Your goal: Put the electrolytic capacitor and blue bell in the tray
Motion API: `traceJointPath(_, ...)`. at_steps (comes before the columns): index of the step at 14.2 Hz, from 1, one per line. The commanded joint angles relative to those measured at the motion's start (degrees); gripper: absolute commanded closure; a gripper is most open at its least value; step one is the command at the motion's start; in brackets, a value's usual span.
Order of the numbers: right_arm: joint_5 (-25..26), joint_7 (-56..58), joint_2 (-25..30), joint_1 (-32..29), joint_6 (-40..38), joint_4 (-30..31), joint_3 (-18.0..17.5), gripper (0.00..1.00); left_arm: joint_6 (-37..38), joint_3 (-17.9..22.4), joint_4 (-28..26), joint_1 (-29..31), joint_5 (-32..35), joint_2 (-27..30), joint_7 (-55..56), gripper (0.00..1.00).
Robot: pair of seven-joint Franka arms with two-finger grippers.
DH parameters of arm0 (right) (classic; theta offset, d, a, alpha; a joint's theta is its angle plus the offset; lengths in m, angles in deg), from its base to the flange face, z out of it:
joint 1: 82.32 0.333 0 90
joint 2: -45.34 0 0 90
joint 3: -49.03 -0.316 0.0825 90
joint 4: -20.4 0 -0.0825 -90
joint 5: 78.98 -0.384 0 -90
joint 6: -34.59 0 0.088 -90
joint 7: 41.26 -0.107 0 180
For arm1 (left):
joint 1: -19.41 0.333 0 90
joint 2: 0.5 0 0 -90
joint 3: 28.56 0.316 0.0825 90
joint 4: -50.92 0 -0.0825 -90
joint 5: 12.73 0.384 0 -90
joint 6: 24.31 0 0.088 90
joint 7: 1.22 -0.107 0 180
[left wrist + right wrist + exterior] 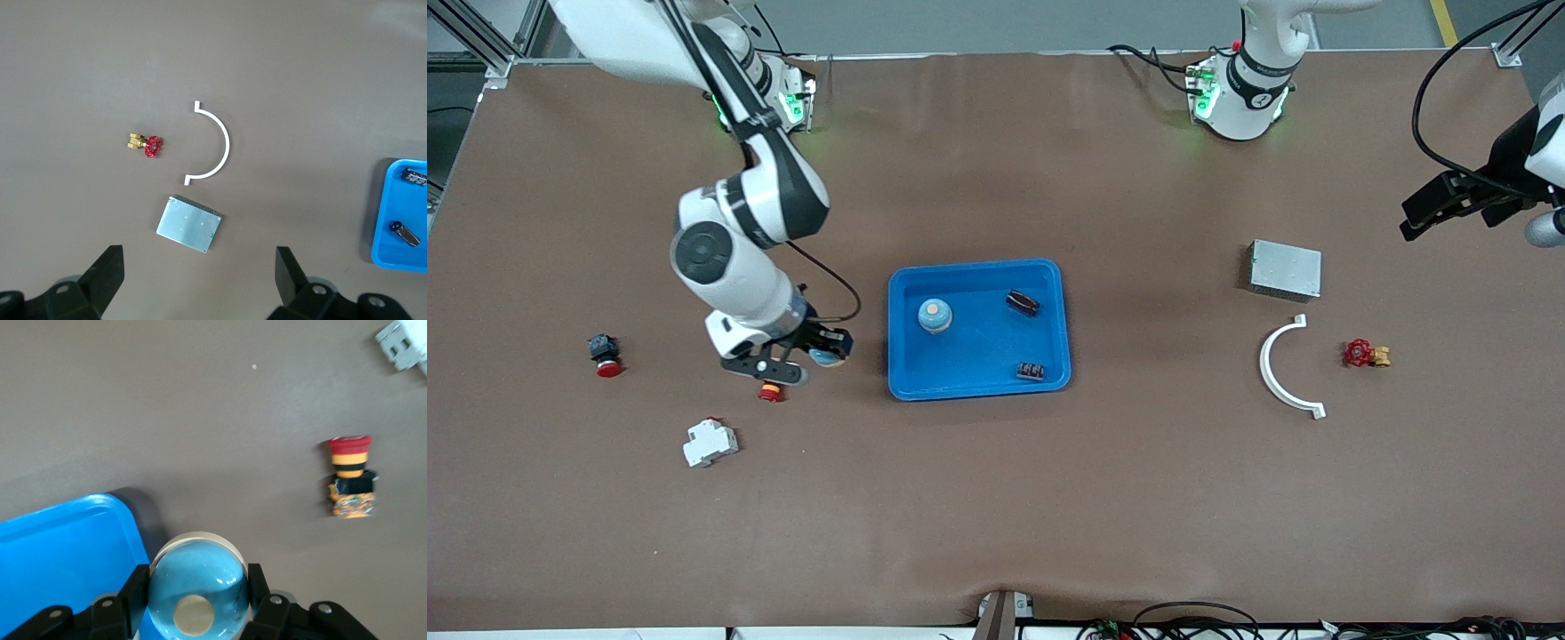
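Blue bell (197,585) sits clamped in your right gripper (824,351), just beside the tray (978,385) — carry it over the rim and let go. One bell-like piece and the capacitor (1023,302) already lie inside. Left gripper (200,280) waits spread wide, empty — over the table's left-arm end.

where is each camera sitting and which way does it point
Front view: high across the table, facing both arms' bases, over the tray; the right gripper and left gripper show.
Left wrist view: looks down past the open left gripper at the white arc and metal box.
Right wrist view: looks down at the right gripper shut on the blue bell, beside the tray's rim.
All three show the tray.
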Motion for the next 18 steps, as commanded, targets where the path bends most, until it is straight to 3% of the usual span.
traceJointPath(1, 3.73, -9.63, -8.12, 3.91, -6.37, -12.13, 0.63, 1.0, 0.17, 0.33, 0.24, 0.16, -1.24, 0.0, -1.29, 0.0)
traceJointPath(6, 4.61, -18.78, -18.24, 8.13, -5.69, -21.46, 0.72, 1.0, 0.17, 0.33, 0.42, 0.24, -1.06, -0.62, -1.47, 0.0)
traceJointPath(11, 6.1, -24.14, -21.24, 10.94, -1.3, -21.74, 1.24, 1.0, 0.26, 0.33, 0.42, 0.24, -1.06, 0.17, -1.38, 0.0)
traceJointPath(18, 10.59, -31.45, -21.42, 13.94, -1.2, -21.48, 1.24, 1.0, 1.13, 0.41, 0.5, 0.33, -0.98, 0.52, -1.46, 0.0)
